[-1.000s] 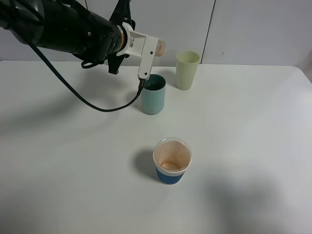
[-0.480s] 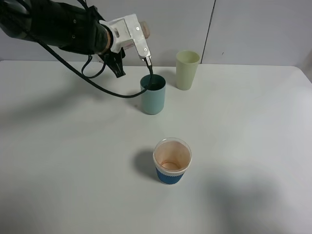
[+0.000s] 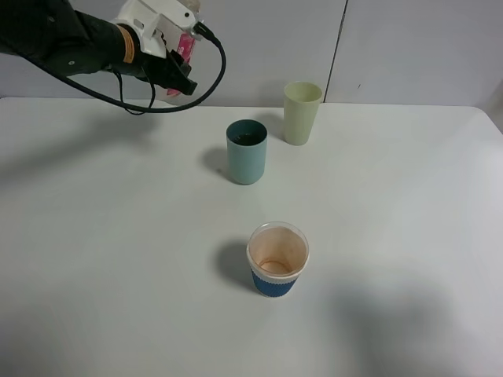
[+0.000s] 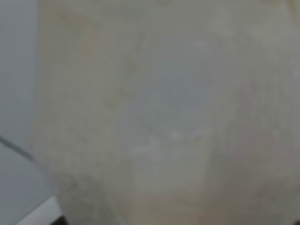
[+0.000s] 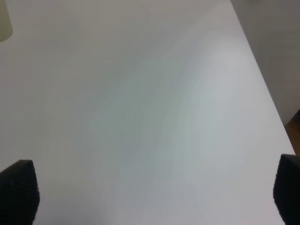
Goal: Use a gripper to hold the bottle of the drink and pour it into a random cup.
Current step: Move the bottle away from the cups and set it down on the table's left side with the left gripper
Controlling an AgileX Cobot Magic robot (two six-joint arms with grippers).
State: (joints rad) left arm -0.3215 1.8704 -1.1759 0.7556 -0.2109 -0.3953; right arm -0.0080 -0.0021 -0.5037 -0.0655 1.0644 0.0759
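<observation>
A: Holding the bottle (image 3: pixel 185 43), the left gripper (image 3: pixel 169 35) is pinching it high at the far left.

B: Where is the cup (image 3: pixel 247 151) sitting?

A: It is standing right of and nearer than the bottle, well apart. The bottle's tilt is unclear. The right gripper's fingertips (image 5: pixel 18 190) are spread, empty.

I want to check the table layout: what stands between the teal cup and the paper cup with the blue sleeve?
Nothing: in the exterior high view, only bare white table lies between the teal cup and the paper cup.
</observation>
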